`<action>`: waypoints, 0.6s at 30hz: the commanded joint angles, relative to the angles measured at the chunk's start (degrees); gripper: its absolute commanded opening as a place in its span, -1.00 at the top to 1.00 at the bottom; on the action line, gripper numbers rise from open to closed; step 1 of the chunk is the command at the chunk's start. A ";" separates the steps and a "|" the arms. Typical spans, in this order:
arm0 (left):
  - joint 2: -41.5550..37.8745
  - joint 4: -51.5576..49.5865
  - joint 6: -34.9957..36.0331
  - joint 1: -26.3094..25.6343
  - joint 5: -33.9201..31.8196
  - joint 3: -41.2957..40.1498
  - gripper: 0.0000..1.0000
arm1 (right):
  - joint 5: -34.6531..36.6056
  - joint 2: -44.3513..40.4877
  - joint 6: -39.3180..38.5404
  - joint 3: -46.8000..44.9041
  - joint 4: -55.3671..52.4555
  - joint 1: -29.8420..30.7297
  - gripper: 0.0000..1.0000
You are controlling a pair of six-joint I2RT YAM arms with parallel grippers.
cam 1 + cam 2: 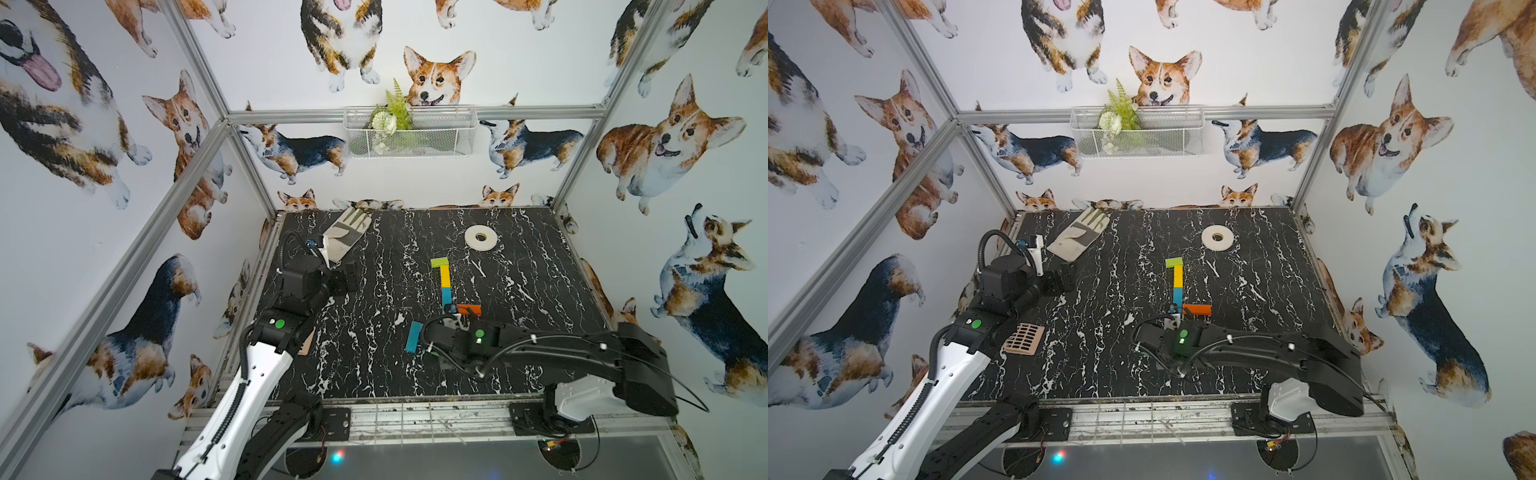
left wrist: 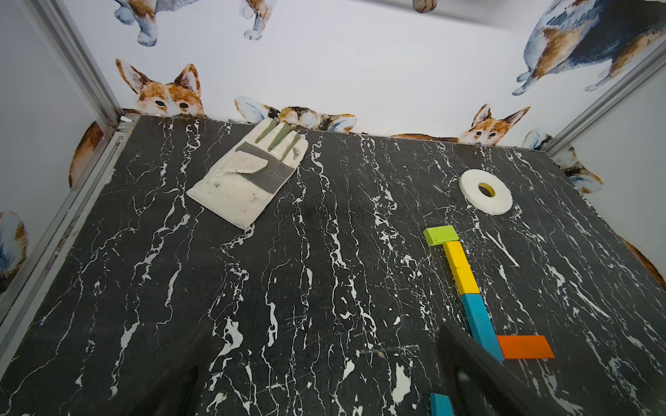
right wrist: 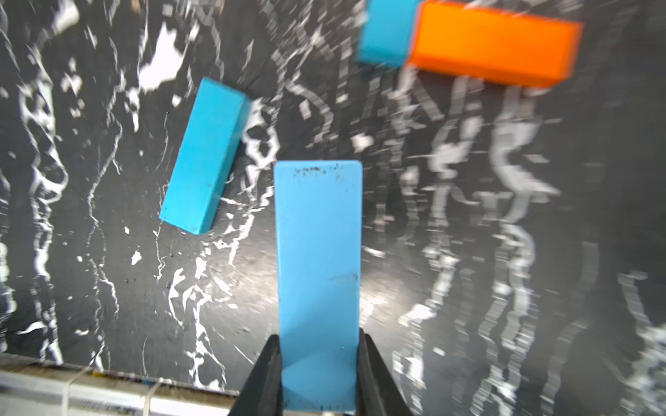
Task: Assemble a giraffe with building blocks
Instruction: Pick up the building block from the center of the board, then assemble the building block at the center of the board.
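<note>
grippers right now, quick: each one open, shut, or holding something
left gripper: open, holding nothing.
right gripper: shut on a blue block, lifted off the table.

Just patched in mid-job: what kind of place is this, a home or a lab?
Most likely a lab test cell, not a home: an aluminium frame boxes in a black marble-look table, the walls are printed corgi backdrop, and the left arm and right arm are mounted on its front rail.
</note>
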 commanded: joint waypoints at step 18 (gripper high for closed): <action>1.13 1.70 -1.15 0.13 4.11 0.40 -1.00 | -19.68 -11.92 -19.24 -15.89 -3.53 -27.24 0.77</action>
